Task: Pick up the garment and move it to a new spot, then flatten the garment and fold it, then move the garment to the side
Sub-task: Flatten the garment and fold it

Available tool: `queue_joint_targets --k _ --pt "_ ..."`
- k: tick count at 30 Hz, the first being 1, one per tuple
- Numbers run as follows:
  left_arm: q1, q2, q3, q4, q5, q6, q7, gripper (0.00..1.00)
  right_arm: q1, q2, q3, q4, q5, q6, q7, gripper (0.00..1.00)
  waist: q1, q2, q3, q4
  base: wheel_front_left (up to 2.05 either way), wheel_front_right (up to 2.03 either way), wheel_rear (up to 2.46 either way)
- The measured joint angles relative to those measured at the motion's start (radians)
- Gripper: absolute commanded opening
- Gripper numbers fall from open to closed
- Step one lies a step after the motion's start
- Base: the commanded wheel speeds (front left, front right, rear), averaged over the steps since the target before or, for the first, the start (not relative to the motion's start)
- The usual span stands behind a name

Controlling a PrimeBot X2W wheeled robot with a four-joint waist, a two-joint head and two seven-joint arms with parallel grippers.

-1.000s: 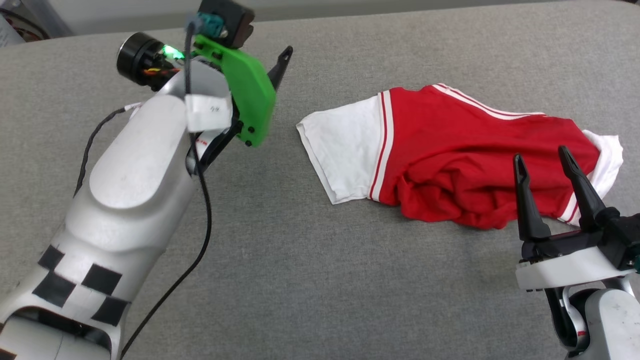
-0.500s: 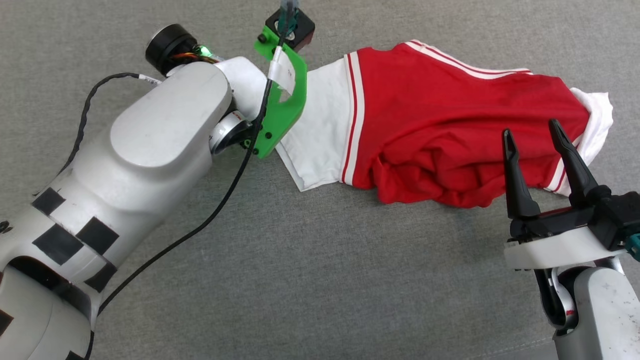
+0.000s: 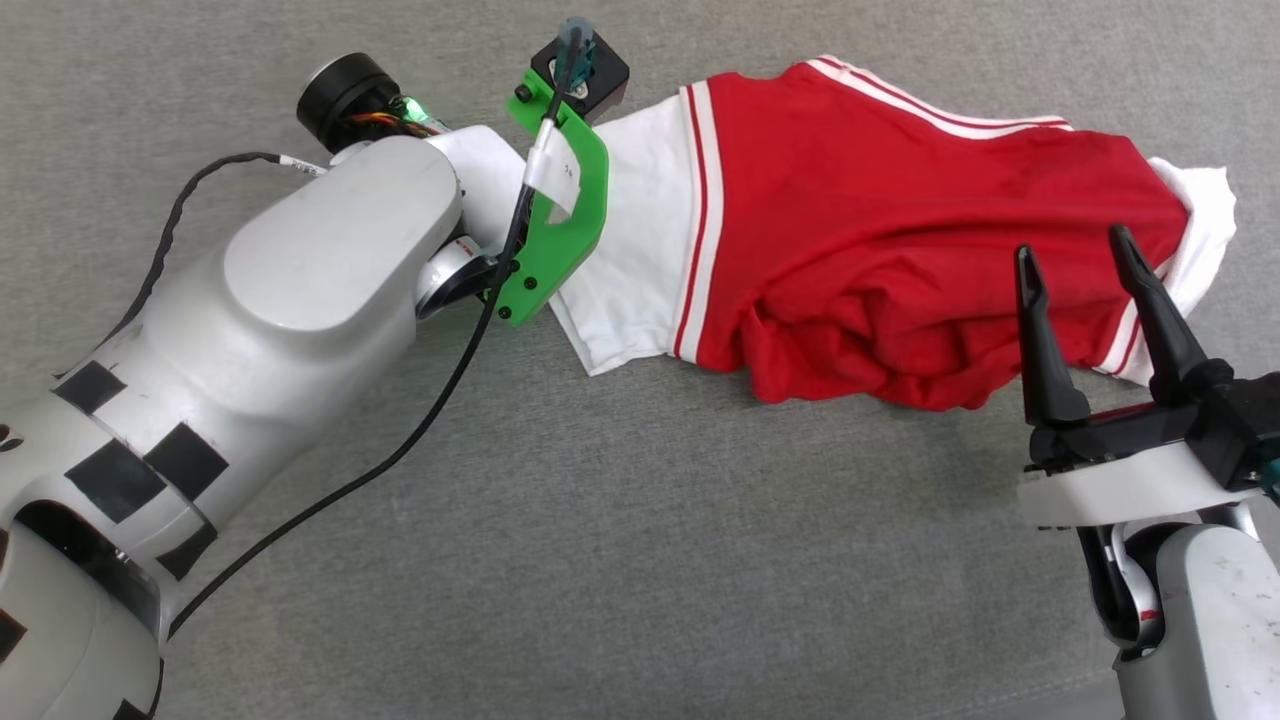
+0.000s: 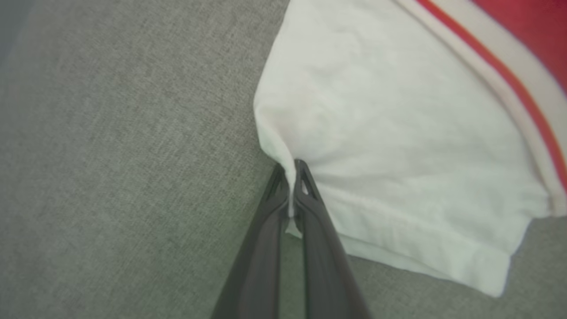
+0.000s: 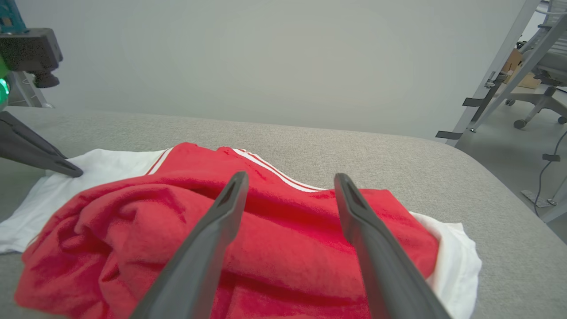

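Here, the left claw (image 4: 290, 170) is pinching the white sleeve edge of the garment (image 3: 900, 200) on the grey surface (image 3: 600, 550), while the right claw (image 3: 1072, 242) is hovering, fingers apart.

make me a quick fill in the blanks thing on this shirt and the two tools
1. The left tool is shut on a sleeve coloured ____.
2. The right tool hovers over the garment with its jaws ____.
3. The garment's bunched-up body is ____ in colour.
4. The garment lies on a ____ fabric surface.

Missing words: white; open; red; grey
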Motion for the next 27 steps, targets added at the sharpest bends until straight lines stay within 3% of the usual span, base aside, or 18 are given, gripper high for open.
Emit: queue_joint_targets --k 7,14,19,27 --pt "0.004 0.044 0.009 -0.027 -0.068 0.000 -0.151 0.00 0.020 -0.016 -0.024 0.005 -0.003 0.000 0.000 1.00 0.0000 0.0000 -0.056 0.060 0.00 0.00 0.00" --pt "0.054 0.184 0.038 -0.034 -0.124 0.002 -0.186 0.00 0.041 -0.023 -0.031 0.010 -0.007 0.000 0.000 1.00 0.0000 -0.0001 -0.110 0.128 0.00 0.00 0.00" --pt "0.120 0.264 0.060 -0.007 -0.165 0.039 -0.206 0.00 0.041 -0.033 -0.029 0.013 -0.008 0.000 0.000 1.00 0.0000 0.0000 -0.128 0.158 0.00 0.00 0.00" --pt "0.212 0.283 0.084 0.094 -0.220 0.071 -0.253 0.00 0.041 -0.037 -0.032 0.035 -0.009 0.000 0.000 1.00 0.0000 -0.0001 -0.102 0.137 0.00 0.00 0.00"
